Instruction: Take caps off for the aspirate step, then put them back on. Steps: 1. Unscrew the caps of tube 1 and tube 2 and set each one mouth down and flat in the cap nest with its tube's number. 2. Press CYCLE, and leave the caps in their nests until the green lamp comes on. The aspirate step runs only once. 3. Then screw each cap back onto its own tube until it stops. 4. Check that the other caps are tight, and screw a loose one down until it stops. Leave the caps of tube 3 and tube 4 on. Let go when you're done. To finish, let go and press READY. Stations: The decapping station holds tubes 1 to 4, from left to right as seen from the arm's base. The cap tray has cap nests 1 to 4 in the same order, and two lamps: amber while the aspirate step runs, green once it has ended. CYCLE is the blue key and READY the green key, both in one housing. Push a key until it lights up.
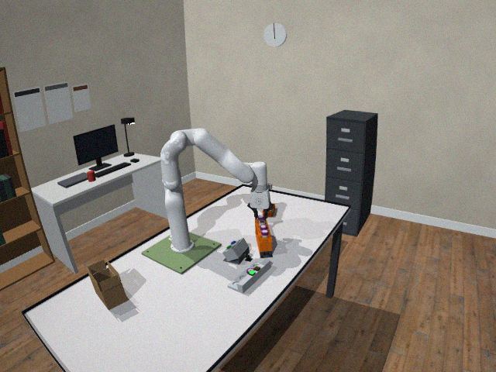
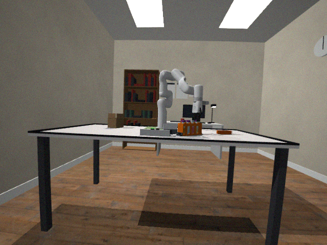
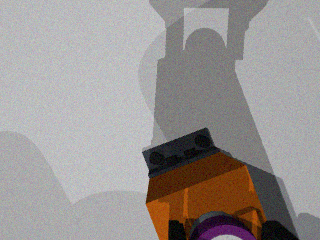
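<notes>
The orange decapping station (image 1: 263,236) stands on the white table with purple-capped tubes in a row. My gripper (image 1: 260,217) hangs straight down over the tube at the station's far end; that end is the right one in the exterior view (image 2: 196,120). In the wrist view the purple cap (image 3: 216,228) sits between my two dark fingers at the bottom edge, above the station's orange end (image 3: 202,192). The fingers stand part open around the cap, not clamped on it. The grey cap tray (image 1: 250,275) shows a lit green lamp (image 1: 251,272); I cannot tell what its nests hold.
The grey key housing (image 1: 236,249) with the blue and green keys sits between the arm's green base plate (image 1: 180,251) and the station. A small orange object (image 1: 271,209) lies just behind the gripper. A cardboard box (image 1: 107,283) stands near the table's left front.
</notes>
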`<control>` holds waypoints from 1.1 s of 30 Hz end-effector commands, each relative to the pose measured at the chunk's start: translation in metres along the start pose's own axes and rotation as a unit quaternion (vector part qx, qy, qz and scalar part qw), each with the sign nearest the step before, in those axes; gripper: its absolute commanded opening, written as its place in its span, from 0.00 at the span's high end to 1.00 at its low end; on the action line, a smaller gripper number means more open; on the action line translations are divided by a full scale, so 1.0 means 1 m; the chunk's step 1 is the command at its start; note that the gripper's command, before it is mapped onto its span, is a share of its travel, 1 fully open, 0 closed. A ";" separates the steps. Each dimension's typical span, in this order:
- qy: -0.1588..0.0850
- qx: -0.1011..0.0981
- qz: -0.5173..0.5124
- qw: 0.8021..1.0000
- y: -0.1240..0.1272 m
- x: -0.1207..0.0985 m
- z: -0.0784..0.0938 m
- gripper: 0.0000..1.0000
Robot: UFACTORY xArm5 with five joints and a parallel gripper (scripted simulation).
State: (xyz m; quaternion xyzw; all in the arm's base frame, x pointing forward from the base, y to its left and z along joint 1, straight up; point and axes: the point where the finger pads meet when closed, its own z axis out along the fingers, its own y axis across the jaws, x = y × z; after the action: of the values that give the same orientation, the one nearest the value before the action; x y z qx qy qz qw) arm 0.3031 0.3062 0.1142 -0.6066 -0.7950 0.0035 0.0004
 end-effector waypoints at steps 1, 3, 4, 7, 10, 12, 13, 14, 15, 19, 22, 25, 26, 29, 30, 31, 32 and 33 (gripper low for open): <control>-0.001 -0.003 -0.090 0.996 0.001 0.001 -0.003 0.54; -0.002 -0.003 -0.129 0.992 0.001 0.001 -0.003 0.54; -0.002 -0.003 -0.149 0.989 0.001 0.001 -0.003 0.54; -0.002 -0.003 -0.208 0.978 0.001 0.001 -0.003 0.54; -0.002 -0.003 -0.258 0.966 0.001 0.001 -0.003 0.54; -0.002 -0.003 -0.275 0.961 0.001 0.001 -0.003 0.54; -0.002 -0.003 -0.275 0.961 0.001 0.001 -0.003 0.54; -0.002 -0.003 -0.304 0.953 0.001 0.001 -0.003 0.54; -0.002 -0.003 -0.323 0.946 0.001 0.001 -0.003 0.54; -0.002 -0.003 -0.373 0.928 0.001 0.001 -0.003 0.54; -0.002 -0.003 -0.373 0.928 0.001 0.001 -0.003 0.54; -0.002 -0.003 -0.373 0.928 0.001 0.001 -0.003 0.54; -0.002 -0.003 -0.373 0.928 0.001 0.001 -0.003 0.54; -0.002 -0.003 -0.373 0.928 0.001 0.001 -0.003 1.00; -0.002 -0.003 -0.373 0.928 0.001 0.001 -0.003 1.00; -0.002 -0.003 -0.373 0.928 0.001 0.001 -0.003 1.00; -0.002 -0.003 -0.373 0.928 0.001 0.001 -0.003 1.00; -0.002 -0.003 -0.373 0.928 0.001 0.001 -0.003 1.00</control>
State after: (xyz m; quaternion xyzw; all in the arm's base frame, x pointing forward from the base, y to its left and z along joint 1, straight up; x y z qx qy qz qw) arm 0.3034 0.3065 0.1157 -0.2685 -0.9633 0.0026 0.0014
